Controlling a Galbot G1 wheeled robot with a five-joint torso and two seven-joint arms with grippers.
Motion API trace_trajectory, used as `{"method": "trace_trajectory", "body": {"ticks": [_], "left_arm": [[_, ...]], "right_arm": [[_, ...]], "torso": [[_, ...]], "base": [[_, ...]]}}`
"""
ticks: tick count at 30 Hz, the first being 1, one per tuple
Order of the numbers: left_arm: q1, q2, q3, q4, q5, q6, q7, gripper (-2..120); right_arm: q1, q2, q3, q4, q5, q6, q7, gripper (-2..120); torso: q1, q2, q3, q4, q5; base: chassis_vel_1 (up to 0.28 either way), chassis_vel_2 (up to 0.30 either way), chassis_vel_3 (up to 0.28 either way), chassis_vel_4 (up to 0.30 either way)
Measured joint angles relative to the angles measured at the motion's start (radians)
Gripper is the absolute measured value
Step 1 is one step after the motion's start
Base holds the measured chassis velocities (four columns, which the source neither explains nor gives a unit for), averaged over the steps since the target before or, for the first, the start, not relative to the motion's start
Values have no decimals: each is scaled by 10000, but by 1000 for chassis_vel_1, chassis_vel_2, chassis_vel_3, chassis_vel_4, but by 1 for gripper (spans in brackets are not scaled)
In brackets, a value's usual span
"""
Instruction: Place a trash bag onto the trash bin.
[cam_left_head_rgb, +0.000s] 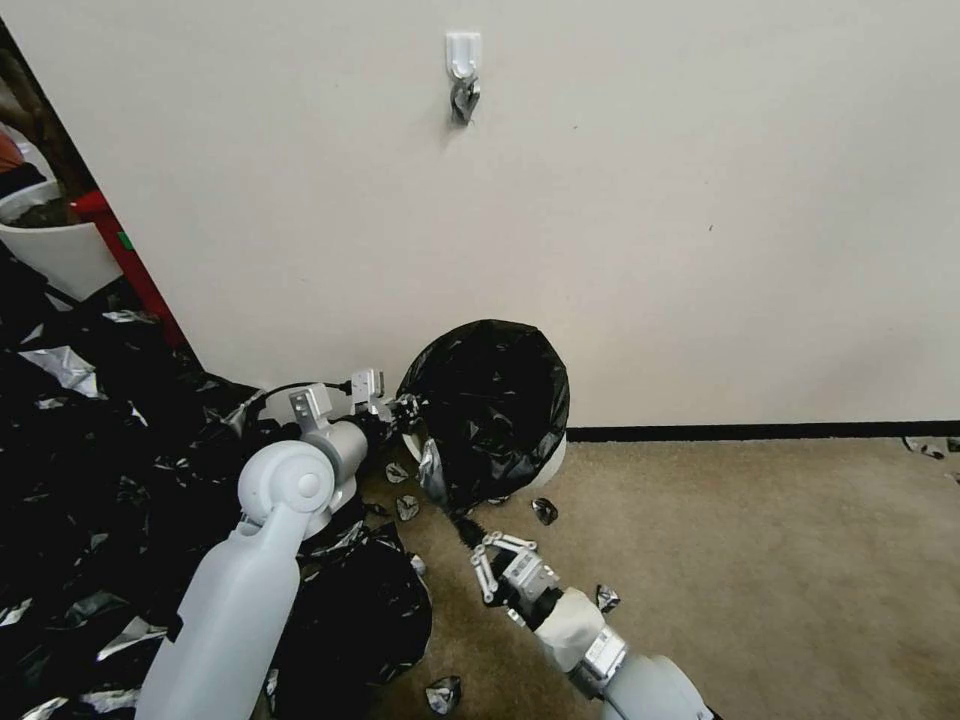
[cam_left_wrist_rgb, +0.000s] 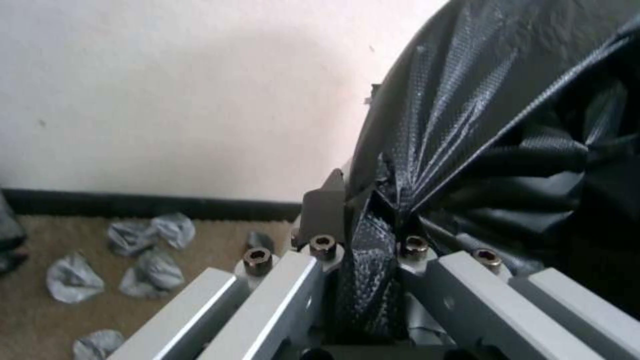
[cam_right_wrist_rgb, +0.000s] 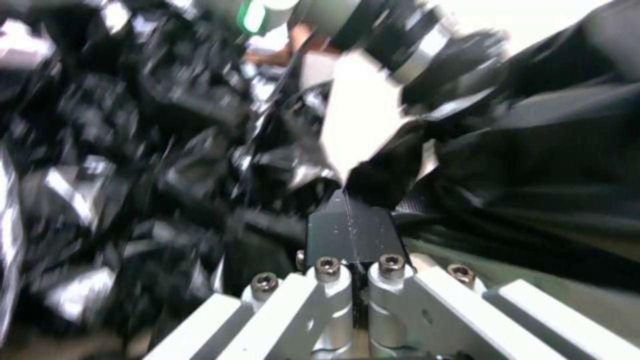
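Both grippers' fingers (cam_left_wrist_rgb: 320, 220) seemingly closed.

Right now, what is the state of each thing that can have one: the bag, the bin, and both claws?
Thin glossy black plastic trash bag: stretched over the bin's mouth, pulled taut at two edges.
Round cream-white plastic trash bin: tipped toward the camera, mostly covered by the bag.
Left claw: shut on the bag's edge.
Right claw: shut, pinching a thin strand of the bag.
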Motion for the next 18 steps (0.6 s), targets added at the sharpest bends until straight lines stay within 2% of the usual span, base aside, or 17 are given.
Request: {"method": "trace_trajectory", "body": {"ticks": [6, 9, 14, 18], "left_arm": [[324, 13, 198, -361, 2, 62, 1, 2], [537, 66, 258, -590, 19, 111, 8, 2], [502, 92, 184, -582, 26, 90, 18, 2], [301, 86, 35, -389, 9, -25, 18, 2]], "right_arm": [[619, 441, 175, -1155, -1355, 47, -338, 0], [993, 680, 617, -1826, -2518, 0, 13, 0], [912, 545, 825, -1631, -2732, -16, 229, 0], [574, 333, 968, -1288, -2664, 230, -128, 0]], "torso": [[0, 0, 0, 1, 2], [0, -1, 0, 2, 3], [1, -1, 0, 2, 2], [0, -1, 0, 1, 0]], "base": [[0, 0, 0, 0], [0, 0, 0, 0], [0, 0, 0, 0], [0, 0, 0, 0]]}}
